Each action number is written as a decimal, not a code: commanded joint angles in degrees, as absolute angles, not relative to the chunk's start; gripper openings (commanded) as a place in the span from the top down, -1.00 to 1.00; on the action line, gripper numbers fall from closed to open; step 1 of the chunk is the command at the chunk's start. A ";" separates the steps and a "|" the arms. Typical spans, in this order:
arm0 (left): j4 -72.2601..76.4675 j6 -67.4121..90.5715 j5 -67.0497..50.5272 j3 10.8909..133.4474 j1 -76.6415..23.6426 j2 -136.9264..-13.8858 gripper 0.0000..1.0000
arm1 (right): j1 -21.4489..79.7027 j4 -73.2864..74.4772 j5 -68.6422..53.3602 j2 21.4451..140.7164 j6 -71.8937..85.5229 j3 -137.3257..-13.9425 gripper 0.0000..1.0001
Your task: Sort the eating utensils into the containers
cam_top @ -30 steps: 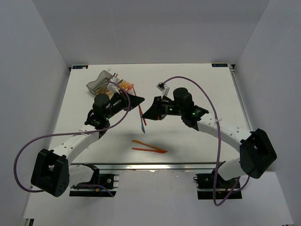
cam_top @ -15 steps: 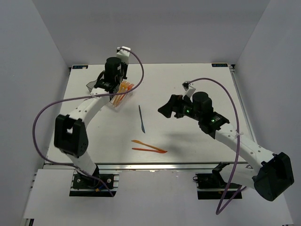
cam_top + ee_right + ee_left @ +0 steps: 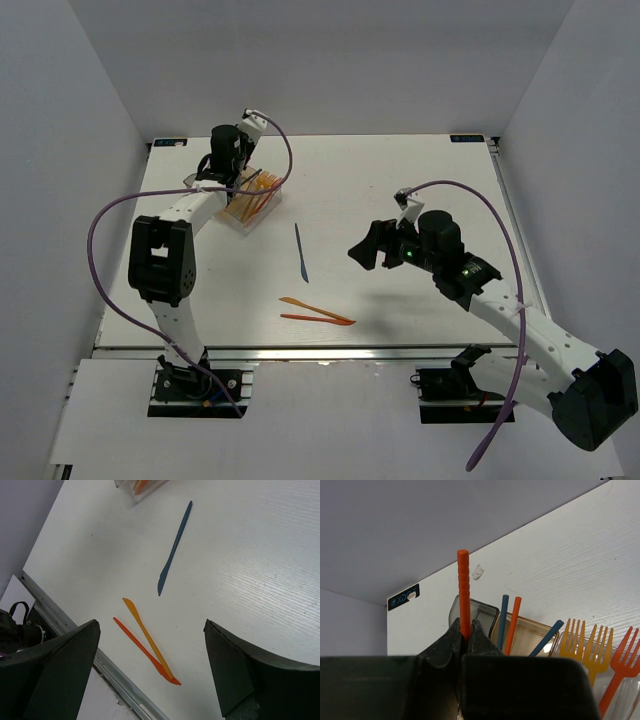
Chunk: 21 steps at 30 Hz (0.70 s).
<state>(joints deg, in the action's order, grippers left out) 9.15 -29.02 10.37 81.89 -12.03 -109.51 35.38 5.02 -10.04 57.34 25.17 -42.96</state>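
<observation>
My left gripper [image 3: 465, 627] is shut on the ribbed handle of an upright orange utensil [image 3: 464, 580], just above the smoky grey bin [image 3: 479, 611] of the containers [image 3: 247, 203] at the table's far left. Blue and orange handles stand in the amber bin [image 3: 532, 632], and orange forks [image 3: 592, 642] stand in the clear one. My right gripper [image 3: 151, 623] hangs open and empty over the middle of the table. A dark blue knife [image 3: 174, 550] lies flat there. Two orange knives [image 3: 147, 640] lie crossed near the front edge.
The metal rail of the table's front edge [image 3: 75, 630] runs close beside the orange knives [image 3: 316, 312]. The left arm [image 3: 160, 260] stretches along the table's left side to the containers. The right arm [image 3: 500, 300] crosses the right half.
My left arm swung from the table's middle to the containers, carrying the orange utensil. My right gripper opened and drew back to the right, and the blue knife still lies on the table.
</observation>
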 commanded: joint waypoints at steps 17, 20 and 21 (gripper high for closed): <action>18.63 -28.30 6.42 72.33 -11.07 -110.75 0.83 | 35.51 4.66 -8.62 58.89 20.83 -41.66 -0.79; 17.67 -27.78 6.24 73.03 -11.07 -110.39 0.55 | 35.51 4.48 -8.35 58.89 20.74 -41.31 -0.79; 17.84 -27.86 6.24 72.78 -10.99 -110.22 0.43 | 35.51 4.48 -8.35 58.80 20.74 -41.22 -0.79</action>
<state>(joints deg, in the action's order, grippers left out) 15.99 -28.60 6.87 72.12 -11.05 -113.27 35.38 5.08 -9.10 58.94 22.15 -41.43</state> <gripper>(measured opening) 0.255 0.894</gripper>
